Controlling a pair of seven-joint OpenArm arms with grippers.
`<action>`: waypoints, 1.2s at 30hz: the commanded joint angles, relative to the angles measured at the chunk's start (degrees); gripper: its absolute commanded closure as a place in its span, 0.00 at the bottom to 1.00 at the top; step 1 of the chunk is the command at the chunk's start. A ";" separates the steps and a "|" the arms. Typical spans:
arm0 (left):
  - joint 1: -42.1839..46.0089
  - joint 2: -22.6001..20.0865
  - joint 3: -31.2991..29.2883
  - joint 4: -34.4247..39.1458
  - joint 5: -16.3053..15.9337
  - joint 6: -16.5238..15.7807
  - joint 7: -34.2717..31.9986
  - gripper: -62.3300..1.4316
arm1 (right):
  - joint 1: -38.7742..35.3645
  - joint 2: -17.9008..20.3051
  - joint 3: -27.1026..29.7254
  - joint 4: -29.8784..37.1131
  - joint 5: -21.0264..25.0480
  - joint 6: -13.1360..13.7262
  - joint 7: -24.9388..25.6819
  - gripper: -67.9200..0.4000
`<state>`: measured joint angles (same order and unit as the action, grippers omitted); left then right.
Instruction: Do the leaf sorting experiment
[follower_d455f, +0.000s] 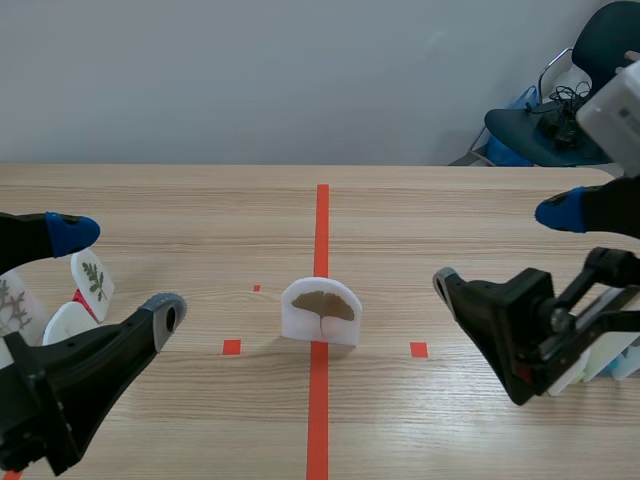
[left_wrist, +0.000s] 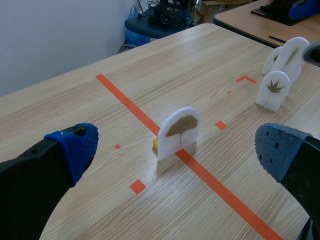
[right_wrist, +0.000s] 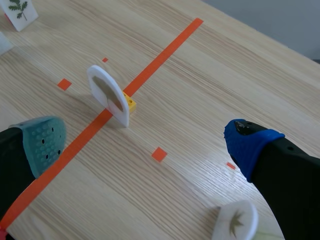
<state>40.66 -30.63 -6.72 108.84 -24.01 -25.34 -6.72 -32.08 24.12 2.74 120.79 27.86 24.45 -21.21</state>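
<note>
1 ginkgo card (follower_d455f: 321, 312) stands mid-table, open tabletop (follower_d455f: 200, 215) around; leaf cards (follower_d455f: 92, 283) flank both sides.

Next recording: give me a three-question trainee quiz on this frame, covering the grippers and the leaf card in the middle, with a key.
1. True or false: the left gripper and the right gripper both have their fingers open and hold nothing.
2. Where is the white card with the fan-shaped leaf? A: standing upright on the long tape line. B: standing on a small tape square. C: lying flat on bare wood.
3. Fill in: the small block at the card's foot is ___ in colour.

Key: 1 true; 2 A; 3 yellow.
</note>
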 joint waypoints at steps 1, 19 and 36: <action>0.24 -0.02 -0.37 0.83 -0.39 0.07 -0.79 0.00 | 3.96 -0.48 -3.04 -4.07 0.42 -0.17 1.53 0.00; 0.24 -0.04 -0.37 0.83 -0.37 0.07 0.33 0.00 | 33.57 -14.34 -27.39 -40.15 -13.16 -2.51 3.82 0.00; 0.26 -0.04 -0.37 0.83 -0.37 0.09 0.76 0.00 | 36.65 -16.96 -29.66 -44.83 -13.79 -2.54 -2.38 0.88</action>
<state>40.64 -30.63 -6.72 108.84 -24.01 -25.32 -4.99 4.03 7.01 -27.68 73.60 13.69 21.87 -23.99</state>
